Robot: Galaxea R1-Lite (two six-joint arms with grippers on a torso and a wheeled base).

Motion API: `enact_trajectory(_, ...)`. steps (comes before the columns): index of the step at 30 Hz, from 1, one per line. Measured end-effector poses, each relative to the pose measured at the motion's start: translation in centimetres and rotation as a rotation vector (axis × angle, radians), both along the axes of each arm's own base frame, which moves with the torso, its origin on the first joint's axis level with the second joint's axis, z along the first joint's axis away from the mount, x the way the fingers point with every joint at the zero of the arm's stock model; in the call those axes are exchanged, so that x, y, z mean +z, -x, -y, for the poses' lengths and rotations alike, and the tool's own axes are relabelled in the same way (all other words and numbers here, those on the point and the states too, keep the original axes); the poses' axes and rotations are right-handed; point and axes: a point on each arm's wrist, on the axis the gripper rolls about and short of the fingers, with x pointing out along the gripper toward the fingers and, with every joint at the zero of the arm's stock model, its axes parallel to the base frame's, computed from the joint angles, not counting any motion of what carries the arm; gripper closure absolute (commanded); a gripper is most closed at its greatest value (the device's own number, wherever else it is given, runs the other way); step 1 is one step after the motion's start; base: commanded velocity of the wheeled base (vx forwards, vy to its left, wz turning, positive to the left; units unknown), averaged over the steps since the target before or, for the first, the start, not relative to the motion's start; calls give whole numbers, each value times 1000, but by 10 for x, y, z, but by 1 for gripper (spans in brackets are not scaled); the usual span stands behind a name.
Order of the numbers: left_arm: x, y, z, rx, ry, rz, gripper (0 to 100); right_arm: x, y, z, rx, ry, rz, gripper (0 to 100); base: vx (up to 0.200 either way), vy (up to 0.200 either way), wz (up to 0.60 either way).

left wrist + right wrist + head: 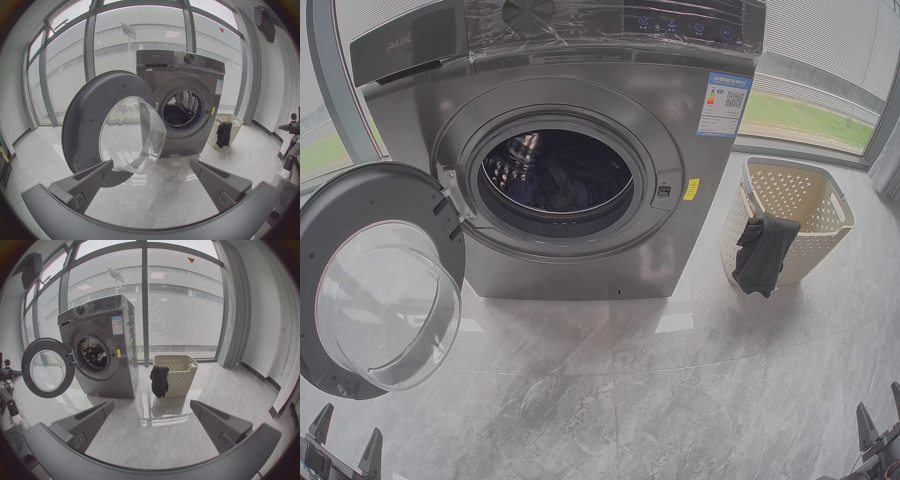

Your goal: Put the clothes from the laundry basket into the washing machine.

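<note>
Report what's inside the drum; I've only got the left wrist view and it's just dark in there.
Observer: Head view shows dark clothes already lying in the washing machine drum.
Operator: Check inside the laundry basket.
Observer: The laundry basket inner walls that show are bare; one dark garment hangs over its rim.
Operator: Confirm the right gripper.
Observer: The right gripper is open, holding nothing.

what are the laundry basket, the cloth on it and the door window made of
Laundry basket: looks moulded cream plastic, matt, star-shaped holes.
Dark garment: soft fabric, drapes limply over the rim.
Door window: clear, glossy; glass or plastic, cannot tell which.
</note>
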Motion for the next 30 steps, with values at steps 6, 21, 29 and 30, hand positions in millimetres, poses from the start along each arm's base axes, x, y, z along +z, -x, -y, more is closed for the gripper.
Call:
enact_trajectory(6,0,1,0,6,6,14,0,0,0,0,-1,1,2,0,0,-133,0)
enact_trajectory(21,0,2,0,10,11,20,0,0,0,0,-1,0,1,0,0,-200,0)
enact_trajectory(29,0,2,0,10,12,21,0,0,0,0,-1,0,1,0,0,-200,0)
enact_trajectory(30,0,2,0,10,12,21,0,0,0,0,-1,0,1,0,0,-200,0)
